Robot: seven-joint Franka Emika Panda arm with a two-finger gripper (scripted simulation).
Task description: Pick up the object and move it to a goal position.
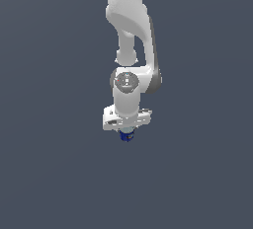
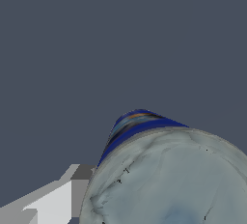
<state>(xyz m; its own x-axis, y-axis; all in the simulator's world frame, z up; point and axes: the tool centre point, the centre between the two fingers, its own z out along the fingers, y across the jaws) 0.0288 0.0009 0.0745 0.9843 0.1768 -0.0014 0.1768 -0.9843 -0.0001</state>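
Gripping a blue cylindrical can, mottled silver-grey top, glossy white hand

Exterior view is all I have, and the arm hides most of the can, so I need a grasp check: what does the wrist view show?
Observer: The can fills much of that view, its pale silver-grey top facing the camera.
Operator: Any label visible?
Observer: Yes, a dark-blue side with a multicoloured band shows beyond the top.
Operator: And the pincer?
Observer: One pale finger lies right beside the can; the other isn't in frame.
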